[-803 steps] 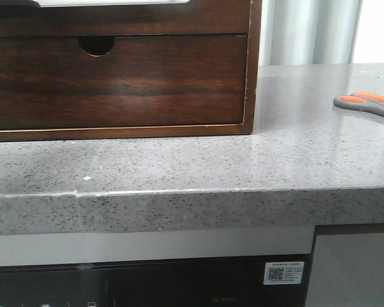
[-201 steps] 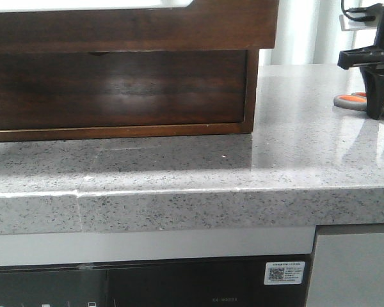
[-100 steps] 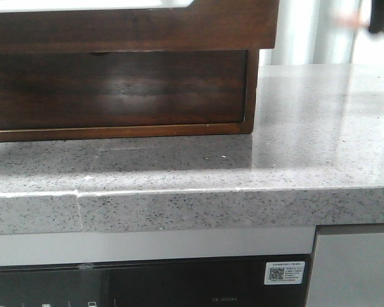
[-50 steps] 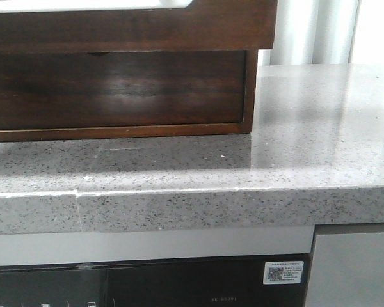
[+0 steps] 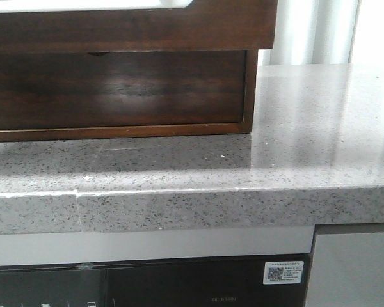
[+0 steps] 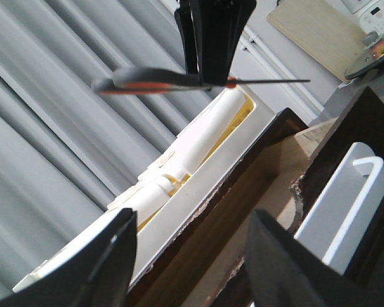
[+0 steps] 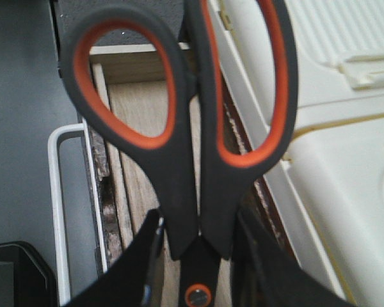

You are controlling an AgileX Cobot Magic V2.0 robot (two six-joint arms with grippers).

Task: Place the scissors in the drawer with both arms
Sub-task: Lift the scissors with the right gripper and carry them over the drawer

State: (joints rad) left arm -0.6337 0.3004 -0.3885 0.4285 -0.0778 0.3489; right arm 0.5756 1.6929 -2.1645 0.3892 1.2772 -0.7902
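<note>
In the right wrist view my right gripper (image 7: pixel 198 259) is shut on the scissors (image 7: pixel 179 128) near their pivot. The grey handles with orange lining point away from the wrist, over the light wood inside of the open drawer (image 7: pixel 137 121). In the left wrist view the scissors (image 6: pixel 173 80) hang level in the right gripper (image 6: pixel 214 38), above the drawer's inside (image 6: pixel 269 185). My left gripper (image 6: pixel 192 262) is open and empty, facing the drawer. In the front view the drawer front (image 5: pixel 128 29) juts out over the lower drawer (image 5: pixel 115 89). No gripper or scissors show there.
A cream-white tray (image 6: pixel 198 147) holding rolled pieces sits on top of the box and also shows in the right wrist view (image 7: pixel 345 141). A white loop (image 7: pixel 54 192) handle is fixed to the front of the open drawer. The grey speckled counter (image 5: pixel 294 147) runs to a front edge above a dark appliance.
The upper drawer has been pulled out. The right gripper took the scissors off the counter at the right and lifted them up out of the front view.
</note>
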